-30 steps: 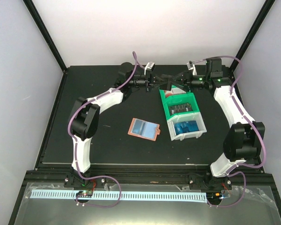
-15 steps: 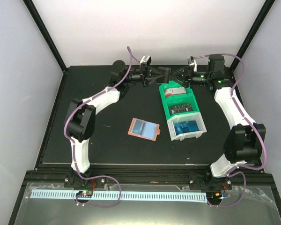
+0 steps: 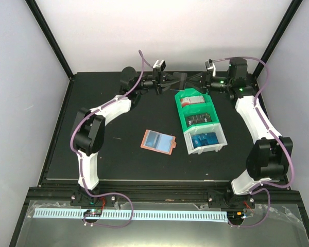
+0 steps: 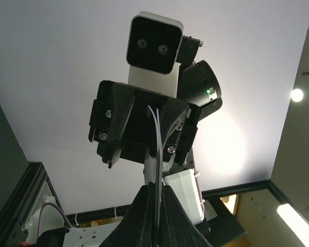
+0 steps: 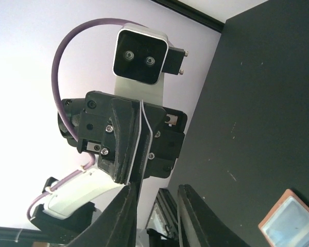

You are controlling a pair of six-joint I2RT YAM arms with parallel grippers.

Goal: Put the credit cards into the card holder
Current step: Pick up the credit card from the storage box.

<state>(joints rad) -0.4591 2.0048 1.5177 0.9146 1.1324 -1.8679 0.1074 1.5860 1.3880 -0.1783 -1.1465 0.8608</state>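
My left gripper (image 4: 157, 189) is shut on two dark credit cards (image 4: 156, 149), seen edge-on and held in the air at the table's back (image 3: 182, 78). My right gripper (image 5: 157, 191) faces it, open, with the cards' far end (image 5: 139, 139) close to its left finger. In the top view the left gripper (image 3: 172, 81) and right gripper (image 3: 195, 82) point at each other. The salmon card holder (image 3: 157, 141) lies flat mid-table with a blue card (image 3: 155, 138) showing in it. Its corner shows in the right wrist view (image 5: 291, 222).
A green-and-white compartment tray (image 3: 183, 123) stands right of centre. It holds a red-and-white card (image 3: 193, 99) at the back, dark cards (image 3: 200, 119) in the middle and blue cards (image 3: 205, 139) in front. The black frame posts stand at both back corners.
Both grippers have risen from over the tray's back compartment toward the back edge. They have drawn slightly apart, with the dark cards staying in the left gripper.
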